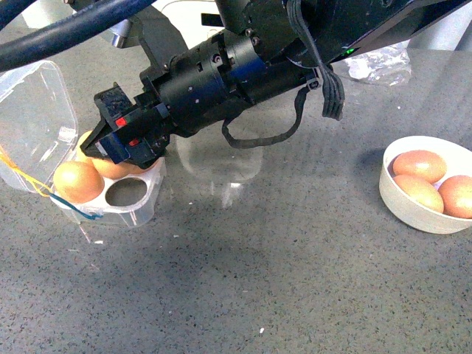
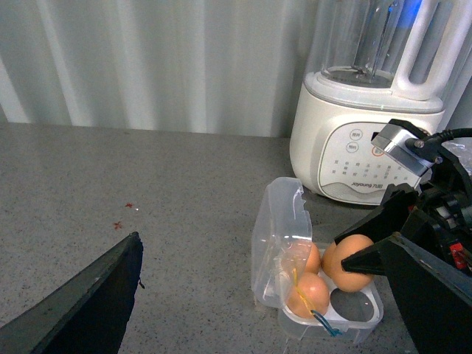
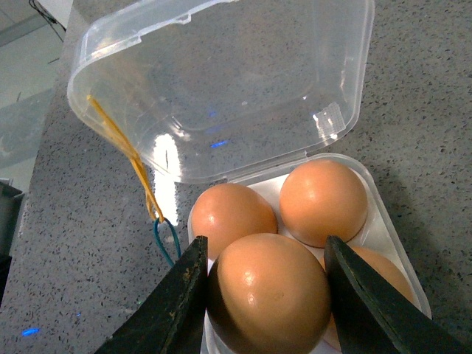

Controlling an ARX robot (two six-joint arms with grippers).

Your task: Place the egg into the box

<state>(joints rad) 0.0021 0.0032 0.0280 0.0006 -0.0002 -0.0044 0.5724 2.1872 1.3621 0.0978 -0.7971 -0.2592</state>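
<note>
My right gripper (image 1: pixel 103 151) reaches in from the right and is shut on the egg (image 3: pixel 269 291), an orange-brown one held between both dark fingers (image 3: pixel 177 295). It hangs just above the box (image 1: pixel 144 199), a clear four-cell case whose lid (image 3: pixel 221 88) stands open. Three more brown eggs (image 3: pixel 323 200) lie in its cells, and one cell (image 1: pixel 127 193) is empty. Yellow and blue strings (image 3: pixel 151 214) trail from the lid. The left wrist view shows the held egg (image 2: pixel 355 262) over the tray. My left gripper (image 2: pixel 237 254) is open and stays back from the box, both fingers (image 2: pixel 88 302) showing.
A round white bowl (image 1: pixel 413 214) with three brown eggs (image 1: pixel 419 164) stands at the right. A white blender (image 2: pixel 361 147) is behind the box. Crumpled clear plastic (image 1: pixel 380 66) lies far right. A black cable loop (image 1: pixel 258 133) hangs from the right arm.
</note>
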